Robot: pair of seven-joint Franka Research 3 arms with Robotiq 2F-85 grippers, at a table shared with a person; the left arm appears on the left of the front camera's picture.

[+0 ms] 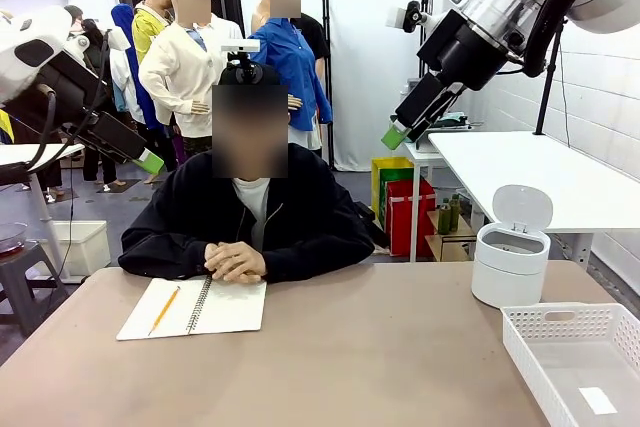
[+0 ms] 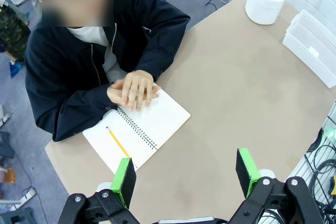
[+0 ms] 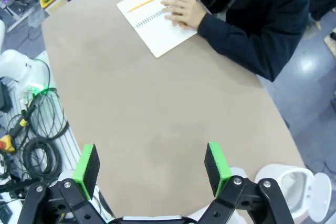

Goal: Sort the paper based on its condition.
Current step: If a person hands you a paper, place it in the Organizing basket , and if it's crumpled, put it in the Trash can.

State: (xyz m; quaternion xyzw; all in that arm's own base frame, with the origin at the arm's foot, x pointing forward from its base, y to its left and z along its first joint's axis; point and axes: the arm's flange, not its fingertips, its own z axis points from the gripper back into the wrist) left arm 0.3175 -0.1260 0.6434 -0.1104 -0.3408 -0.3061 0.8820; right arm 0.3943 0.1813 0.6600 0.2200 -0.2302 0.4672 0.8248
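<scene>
An open spiral notebook (image 1: 195, 307) of white paper lies at the far left of the table, with a yellow pencil (image 1: 164, 310) on its left page. In the wrist views the notebook (image 2: 137, 136) (image 3: 155, 19) lies in front of the person. The person's clasped hands (image 1: 235, 261) rest at its far edge. My left gripper (image 1: 150, 161) hangs high above the table's left side, and its own view shows the left gripper (image 2: 186, 176) open and holding nothing. My right gripper (image 1: 393, 136) is raised high at the right; the right gripper (image 3: 151, 165) is open with nothing between its pads.
A white bin (image 1: 510, 261) with its lid flipped up stands at the far right of the table. A white slotted basket (image 1: 545, 332) sits at the near right corner. Cables (image 3: 37, 129) lie on the floor beside the table.
</scene>
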